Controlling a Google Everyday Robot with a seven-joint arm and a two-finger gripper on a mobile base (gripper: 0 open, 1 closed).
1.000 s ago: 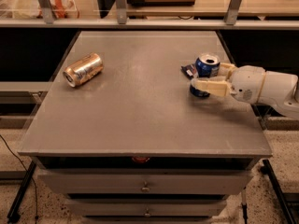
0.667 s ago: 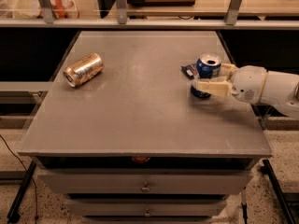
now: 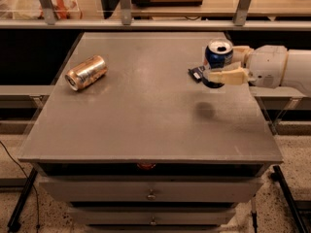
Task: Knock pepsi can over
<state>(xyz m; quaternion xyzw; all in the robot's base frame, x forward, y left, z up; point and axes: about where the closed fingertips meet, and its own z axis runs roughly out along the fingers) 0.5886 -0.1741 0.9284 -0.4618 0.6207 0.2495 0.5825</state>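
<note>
The pepsi can [image 3: 218, 56], dark blue with a silver top, is upright between the fingers of my gripper [image 3: 222, 63] at the table's right side. The gripper reaches in from the right on a white arm [image 3: 277, 67] and is shut on the can. One cream finger [image 3: 228, 75] crosses the can's near side and the other shows behind it. The can hangs above the grey table [image 3: 146, 125], with a round shadow [image 3: 204, 110] on the table below and to the left of it.
A gold can [image 3: 86, 72] lies on its side at the table's left. A small flat dark wrapper [image 3: 196, 74] lies just left of the gripper. A shelf rail with posts [image 3: 146, 24] runs behind the table. Drawers [image 3: 150, 194] sit under the front edge.
The gripper has risen with the pepsi can in it. The can was resting on the table and now hangs above it, and its shadow has separated from it.
</note>
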